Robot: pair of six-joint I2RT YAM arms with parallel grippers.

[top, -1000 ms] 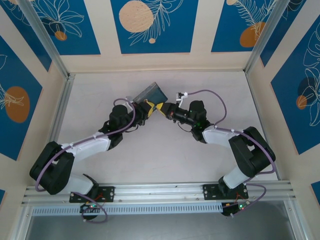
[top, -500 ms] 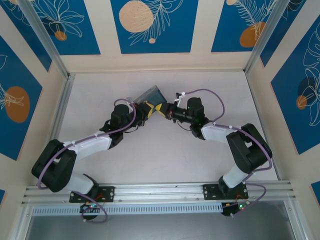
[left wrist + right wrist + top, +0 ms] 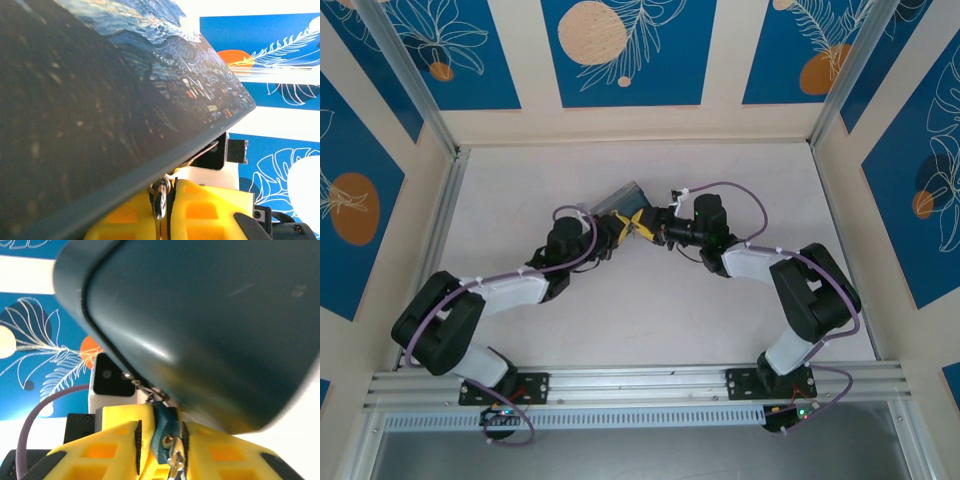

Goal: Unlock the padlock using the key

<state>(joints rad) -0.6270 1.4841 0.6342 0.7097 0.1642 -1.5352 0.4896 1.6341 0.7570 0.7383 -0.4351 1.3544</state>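
The small blue-green padlock (image 3: 167,432) hangs at the tin's front edge, its keyhole facing the right wrist camera. The silvery key (image 3: 175,457) sticks in that keyhole, its ring dangling. My right gripper (image 3: 161,440) stands slightly open around the padlock, with a gap at the left pad. My left gripper (image 3: 165,210) is shut on the padlock (image 3: 160,200), seen edge-on between the yellow fingers. From above, the left gripper (image 3: 618,226) and right gripper (image 3: 642,222) meet tip to tip in front of the tin.
The blue starry-night tin (image 3: 620,196) is tilted behind both grippers and looms close to the left wrist camera as the tin (image 3: 100,100) and the right wrist camera as the tin (image 3: 210,315). Metal frame posts and painted walls enclose the table (image 3: 740,180).
The right jaws have parted from shut to slightly open. The left arm has drawn inward, and the tin has shifted a little toward the arms.
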